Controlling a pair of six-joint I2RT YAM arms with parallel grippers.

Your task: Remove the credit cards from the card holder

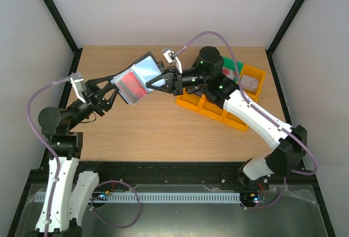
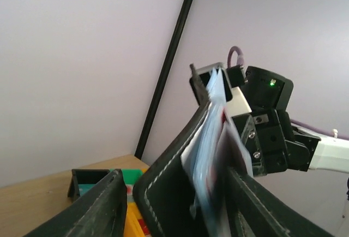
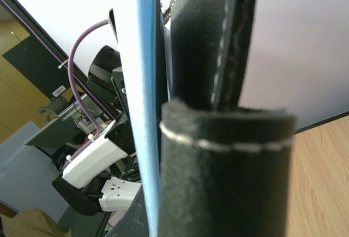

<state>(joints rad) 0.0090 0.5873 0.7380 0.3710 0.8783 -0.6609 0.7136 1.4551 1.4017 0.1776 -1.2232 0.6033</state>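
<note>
Black card holder (image 1: 144,71), axis diag L-R; R fingers (image 1: 162,80) pinch it, L fingers (image 1: 114,90) unclear.

Open black card holder (image 2: 169,190), pale cards (image 2: 209,147) edge-on between its flaps.

2 black-and-white arms (image 1: 256,118), purple cables (image 1: 209,33)

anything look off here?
Nothing spilled or damaged. The wallet is up in the air, open and tilted, right claw clamped on one edge and left claw at the other, red card showing inside. The yellow bins sit skewed to the table edge.
</note>
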